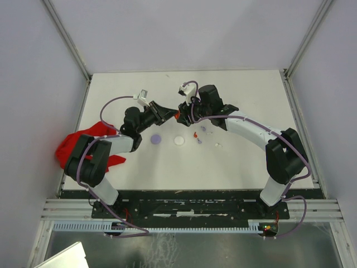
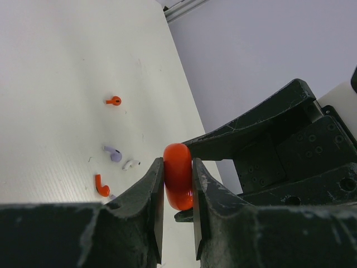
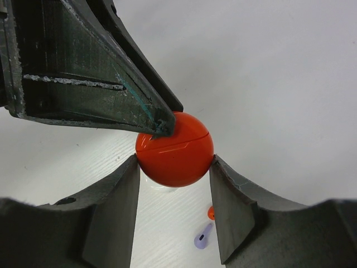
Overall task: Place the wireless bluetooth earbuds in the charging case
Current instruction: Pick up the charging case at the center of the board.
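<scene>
Centrally, left gripper [image 2: 178,187] and right gripper [image 3: 174,173] both pinch glossy round red charging case [image 3: 174,148]; earbuds [image 2: 113,153] dot open table [image 2: 56,84].

The charging case [image 1: 177,115] is behind the earbuds [image 1: 196,135], with discs [image 1: 157,139] left of them.

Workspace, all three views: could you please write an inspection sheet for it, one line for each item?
Surface: white table, a few small dark marks.
Job's things: red charging case held above the table, its lid seam looks shut; red earbud, lilac earbud, white earbud and second red earbud lie loose on the table.
Clutter: red cloth at the left edge; lilac disc and white disc near the middle.
Grippers: left gripper and right gripper both shut on the case.
Cables: lilac cables along both arms, no snag seen.
Surroundings: pale walls, metal frame.
</scene>
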Action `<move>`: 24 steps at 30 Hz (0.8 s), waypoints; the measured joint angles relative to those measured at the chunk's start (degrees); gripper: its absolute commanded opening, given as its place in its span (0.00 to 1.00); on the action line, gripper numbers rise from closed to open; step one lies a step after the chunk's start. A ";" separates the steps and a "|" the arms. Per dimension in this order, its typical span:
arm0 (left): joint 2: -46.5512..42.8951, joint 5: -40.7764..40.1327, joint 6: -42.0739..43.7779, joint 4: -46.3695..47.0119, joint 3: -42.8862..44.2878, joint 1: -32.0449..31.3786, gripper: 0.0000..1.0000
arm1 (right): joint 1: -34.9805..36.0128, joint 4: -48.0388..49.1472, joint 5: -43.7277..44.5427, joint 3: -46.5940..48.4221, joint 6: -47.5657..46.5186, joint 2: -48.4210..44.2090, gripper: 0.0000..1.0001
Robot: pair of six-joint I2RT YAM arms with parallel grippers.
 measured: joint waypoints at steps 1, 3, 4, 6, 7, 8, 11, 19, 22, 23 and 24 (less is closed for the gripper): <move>0.07 0.02 -0.02 0.07 0.00 0.00 0.03 | 0.00 -0.02 0.02 0.00 0.00 0.00 0.27; 0.31 0.07 -0.04 0.42 0.00 0.00 0.12 | 0.00 -0.02 0.04 0.00 0.00 0.00 0.27; 0.39 0.09 -0.09 0.50 0.00 0.00 0.20 | -0.02 -0.04 0.04 0.00 0.00 0.00 0.27; 0.52 0.17 -0.11 0.76 0.00 0.00 0.32 | -0.02 -0.09 0.09 0.00 0.00 0.00 0.27; 0.59 0.20 -0.11 0.87 0.00 0.00 0.36 | -0.02 -0.11 0.11 0.00 0.00 0.00 0.27; 0.61 0.24 -0.11 0.90 0.00 0.00 0.38 | -0.02 -0.13 0.09 0.00 0.00 0.00 0.27; 0.74 0.61 -0.13 1.01 0.00 0.00 0.43 | 0.00 -0.02 0.02 0.00 0.09 0.00 0.27; 0.74 1.57 -0.13 1.20 0.00 -0.11 0.36 | 0.00 0.02 0.00 0.00 0.24 0.00 0.27; 0.76 1.46 -0.13 1.16 0.00 -0.09 0.27 | 0.00 0.00 -0.07 0.00 0.24 0.00 0.27; 0.76 1.49 -0.13 1.16 0.00 -0.09 0.24 | 0.00 0.00 -0.04 0.00 0.22 0.00 0.27; 0.76 1.49 -0.13 1.18 0.00 -0.09 0.21 | 0.00 0.00 0.00 0.00 0.20 0.00 0.27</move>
